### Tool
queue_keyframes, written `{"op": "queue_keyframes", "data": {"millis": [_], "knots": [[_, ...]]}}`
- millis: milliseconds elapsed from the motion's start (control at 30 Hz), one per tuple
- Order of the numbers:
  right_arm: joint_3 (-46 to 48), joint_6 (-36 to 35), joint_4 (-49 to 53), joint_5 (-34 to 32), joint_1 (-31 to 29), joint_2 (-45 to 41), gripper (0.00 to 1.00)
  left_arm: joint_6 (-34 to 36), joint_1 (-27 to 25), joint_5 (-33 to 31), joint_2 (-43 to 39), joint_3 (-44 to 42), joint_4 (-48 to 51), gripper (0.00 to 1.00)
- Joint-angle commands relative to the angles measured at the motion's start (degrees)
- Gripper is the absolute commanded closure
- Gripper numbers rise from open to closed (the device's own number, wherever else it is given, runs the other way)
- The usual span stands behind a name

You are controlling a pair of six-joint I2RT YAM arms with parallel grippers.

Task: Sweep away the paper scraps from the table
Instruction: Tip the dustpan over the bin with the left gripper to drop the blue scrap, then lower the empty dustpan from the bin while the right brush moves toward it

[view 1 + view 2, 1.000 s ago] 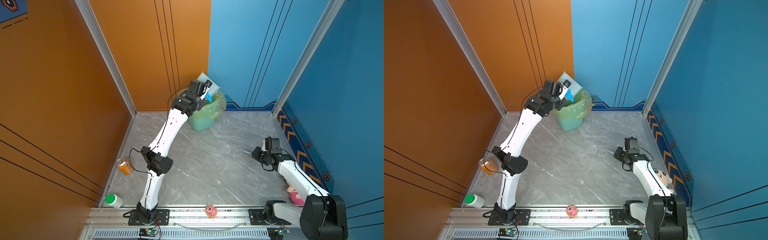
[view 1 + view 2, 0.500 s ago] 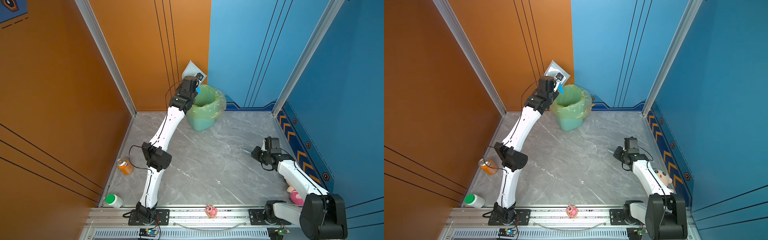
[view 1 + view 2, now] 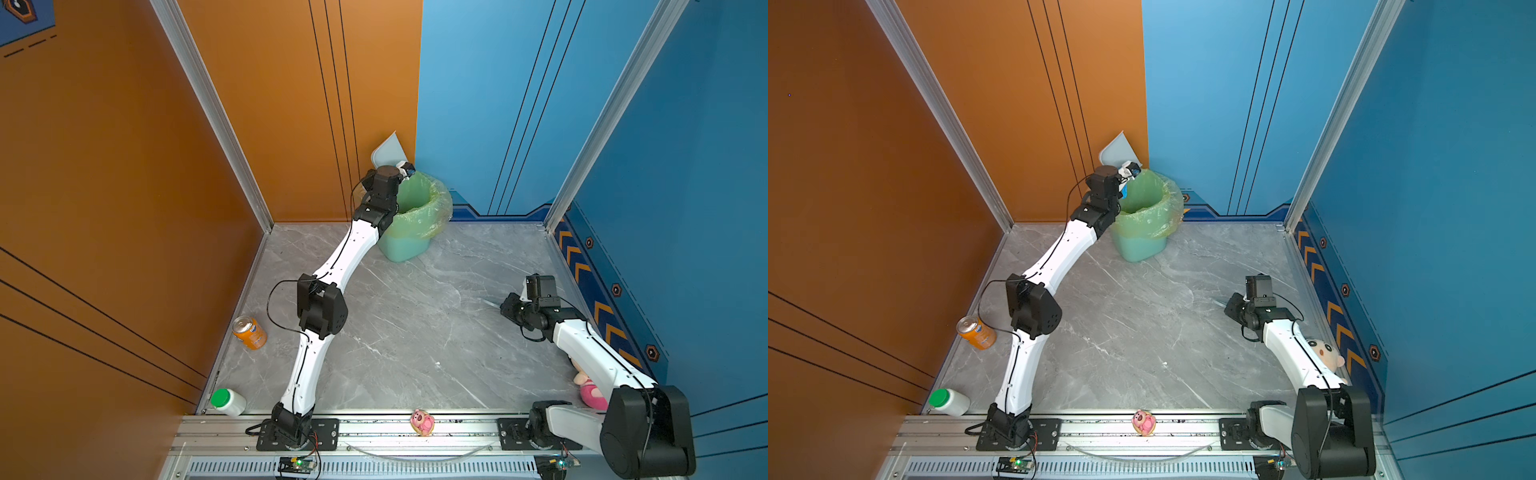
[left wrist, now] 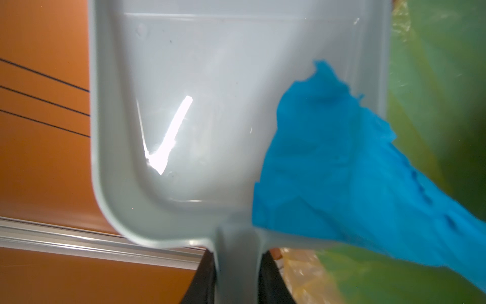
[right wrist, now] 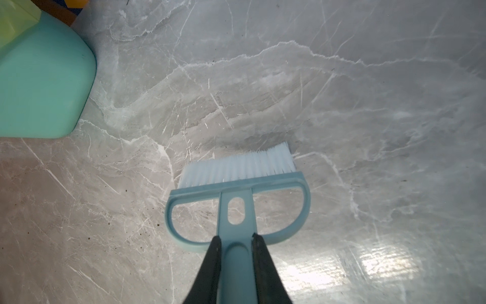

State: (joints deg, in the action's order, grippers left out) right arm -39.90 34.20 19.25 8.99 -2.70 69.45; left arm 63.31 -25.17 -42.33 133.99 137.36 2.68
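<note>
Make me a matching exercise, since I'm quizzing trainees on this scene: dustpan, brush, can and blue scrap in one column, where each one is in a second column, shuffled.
Things:
A. dustpan
B. brush
C. can
D. blue scrap

Places:
1. at the left edge of the table
2. partly inside the dustpan
3. gripped by the right fingers
4. gripped by the left fingers

Pairs: A-4, B-3, C-1, D-2.

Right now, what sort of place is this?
Probably a robot test booth, not a home: left arm and right arm bolted to an aluminium rail, a marble-patterned table boxed by an orange panel and blue panel, plus a lined bin.
</note>
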Motion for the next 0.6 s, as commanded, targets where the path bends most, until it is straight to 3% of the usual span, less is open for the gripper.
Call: {"op": "queue_keyframes", "data": {"millis": [0, 300, 400, 567], "knots": [[-1.7, 0.7, 0.0, -0.47, -0.96, 0.79, 1.0, 10.37, -0.23, -3.79, 0.77, -1.91, -13.35, 1.0], [-2.66, 0.52, 0.4, -1.61, -2.66, 1.04, 1.0, 12.45, 0.04, -4.52, 0.69, -1.98, -20.24, 1.0], [-3.05, 0.19, 0.61, -1.84, -2.99, 1.11, 1.0, 8.6, 0.24, -4.61, 0.0, -0.88, -17.81, 1.0], [-4.56, -1.2, 1.67, -2.9, -3.34, 1.0, 1.0, -5.43, 1.03, -1.17, -4.13, 0.08, -5.07, 1.0]]}}
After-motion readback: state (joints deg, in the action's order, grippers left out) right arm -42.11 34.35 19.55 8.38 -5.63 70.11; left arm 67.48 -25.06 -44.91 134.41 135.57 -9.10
